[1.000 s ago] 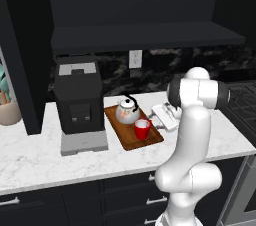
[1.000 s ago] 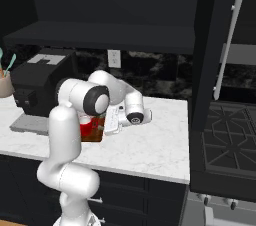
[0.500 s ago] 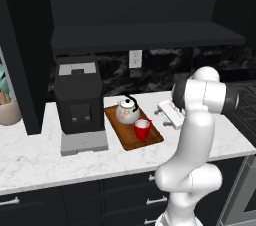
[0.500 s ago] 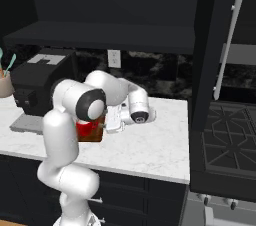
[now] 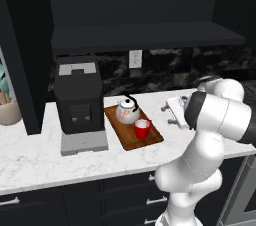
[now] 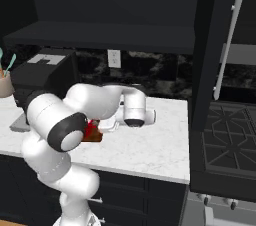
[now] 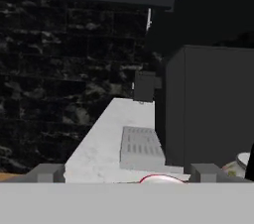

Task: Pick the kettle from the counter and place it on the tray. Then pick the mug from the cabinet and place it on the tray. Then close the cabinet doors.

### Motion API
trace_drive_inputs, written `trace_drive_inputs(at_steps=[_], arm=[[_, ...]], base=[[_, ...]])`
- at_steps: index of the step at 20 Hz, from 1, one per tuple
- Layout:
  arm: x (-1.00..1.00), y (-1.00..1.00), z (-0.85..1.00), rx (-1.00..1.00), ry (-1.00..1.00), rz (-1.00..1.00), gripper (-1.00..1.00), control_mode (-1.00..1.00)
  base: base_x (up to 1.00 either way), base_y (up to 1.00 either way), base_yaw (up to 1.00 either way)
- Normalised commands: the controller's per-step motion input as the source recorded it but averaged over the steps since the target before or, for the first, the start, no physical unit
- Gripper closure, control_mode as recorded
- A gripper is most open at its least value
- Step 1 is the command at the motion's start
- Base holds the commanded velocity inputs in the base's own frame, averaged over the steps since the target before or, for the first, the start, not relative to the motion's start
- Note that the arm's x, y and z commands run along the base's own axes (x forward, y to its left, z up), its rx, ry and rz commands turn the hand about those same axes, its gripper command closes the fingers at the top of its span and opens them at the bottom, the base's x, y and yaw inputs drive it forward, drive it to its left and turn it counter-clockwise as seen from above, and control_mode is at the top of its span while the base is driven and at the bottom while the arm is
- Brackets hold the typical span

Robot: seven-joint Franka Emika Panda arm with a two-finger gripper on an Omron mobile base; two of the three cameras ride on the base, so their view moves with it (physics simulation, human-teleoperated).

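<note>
The white kettle (image 5: 127, 111) with its black handle stands on the reddish-brown tray (image 5: 126, 139), and the red mug (image 5: 142, 129) stands just in front of it on the same tray. My gripper (image 5: 169, 112) hovers low over the counter (image 5: 45, 162) just right of the tray, open and holding nothing. In the hand view the fingertips (image 7: 47, 172) stand wide apart, with the mug's rim (image 7: 159, 179) low between them and the kettle (image 7: 243, 161) at the right edge. The cabinet shelf (image 5: 140, 35) is bare. The right cabinet door (image 6: 210, 45) stands open.
A black coffee machine (image 5: 79, 101) stands left of the tray on a grey base. A beige utensil pot (image 5: 9, 112) sits at the far left. A wall outlet (image 5: 135, 59) is behind the kettle. A stove (image 6: 227, 142) lies right of the counter.
The hand has drawn a little to the right, away from the tray, and the arm's elbow has swung right. The jaws stay open. Kettle and mug have not moved.
</note>
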Motion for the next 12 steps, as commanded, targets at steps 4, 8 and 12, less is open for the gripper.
trace_drive_inputs(at_steps=[4, 8, 12], arm=[[-0.46, 0.01, 0.63, -0.08, 0.0, 0.0, -1.0, -1.0], [-0.5, 0.01, 0.47, -0.14, -0.01, -0.01, -1.0, -1.0], [-0.44, 0.03, 0.41, -0.15, -0.03, -0.09, -1.0, -1.0]], base=[[0.0, 0.0, 0.0], [0.0, 0.0, 0.0], [0.0, 0.0, 0.0]])
